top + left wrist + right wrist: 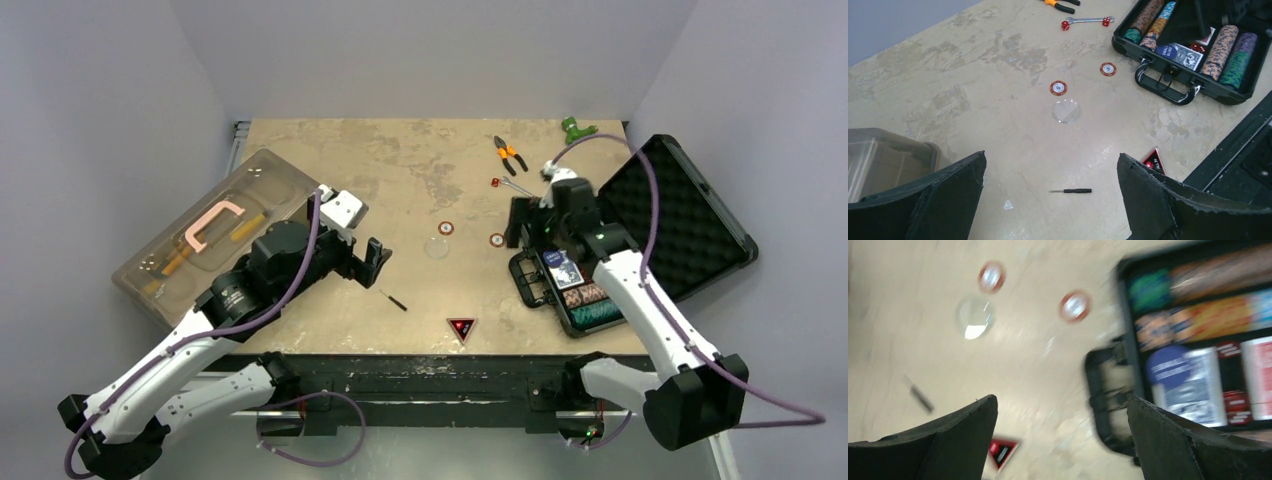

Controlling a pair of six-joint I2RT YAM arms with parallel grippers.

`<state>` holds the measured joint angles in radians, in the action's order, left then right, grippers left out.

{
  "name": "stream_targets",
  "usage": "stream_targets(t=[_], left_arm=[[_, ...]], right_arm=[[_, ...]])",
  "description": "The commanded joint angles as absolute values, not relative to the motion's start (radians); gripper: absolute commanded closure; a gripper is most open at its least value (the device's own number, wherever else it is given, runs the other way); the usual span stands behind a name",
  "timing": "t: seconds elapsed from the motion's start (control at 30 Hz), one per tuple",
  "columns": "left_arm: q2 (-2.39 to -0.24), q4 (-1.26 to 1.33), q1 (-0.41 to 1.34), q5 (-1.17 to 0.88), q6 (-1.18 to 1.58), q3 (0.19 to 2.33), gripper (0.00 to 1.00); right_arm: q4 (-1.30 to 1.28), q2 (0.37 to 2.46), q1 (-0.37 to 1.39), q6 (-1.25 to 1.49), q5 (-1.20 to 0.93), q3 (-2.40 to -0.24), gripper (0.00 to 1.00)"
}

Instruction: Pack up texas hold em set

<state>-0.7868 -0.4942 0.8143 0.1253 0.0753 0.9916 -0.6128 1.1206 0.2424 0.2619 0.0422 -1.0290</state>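
Observation:
The black case lies open at the right, its foam-lined lid [690, 215] folded back and its tray [527, 283] holding rows of striped chips [1220, 47] and a blue card deck [1178, 54]. Two red-and-white chips [445, 228] [497, 240] and a clear round disc [437, 247] lie loose mid-table. A black-and-red triangular button [462, 328] sits near the front edge. My right gripper [1062, 399] hangs open and holds nothing, by the case's handle [1105, 390]; its view is blurred. Left of centre, my left gripper [1052, 156] is open above a small screwdriver [1071, 190].
A translucent brown toolbox [215, 235] with a pink handle fills the left side. Pliers [510, 153], a wrench [515, 187], red dice [1065, 25] and a green object [577, 128] lie at the back right. Grey walls close in both sides.

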Motion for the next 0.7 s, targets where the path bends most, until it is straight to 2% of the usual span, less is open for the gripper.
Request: stream_targets(t=[0.0,0.23,0.37,0.5,0.67], left_arm=[[-0.761,-0.436,0.821,0.215,0.044,0.968,0.00],[-0.733,-0.369,0.821,0.262,0.040,0.917,0.00],[-0.815,-0.415,0.822,0.217,0.131,1.017,0.00],[-0.898,-0.414,0.821,0.122,0.177,1.129,0.02],[-0.911,-0.352,0.821,0.118,0.115,1.127,0.02]], right_arm=[[-0.597,1.115,0.468,0.507,-0.105,-0.895,0.01],[-0.608,1.178,0.840,0.791,0.156,-0.819,0.01],[-0.589,1.263,0.994,0.826,0.239,-0.827,0.01],[-0.659,1.412,1.061,0.736,0.300,-0.903,0.01],[-0.699,1.443,1.066,0.655,0.311,-0.915,0.01]])
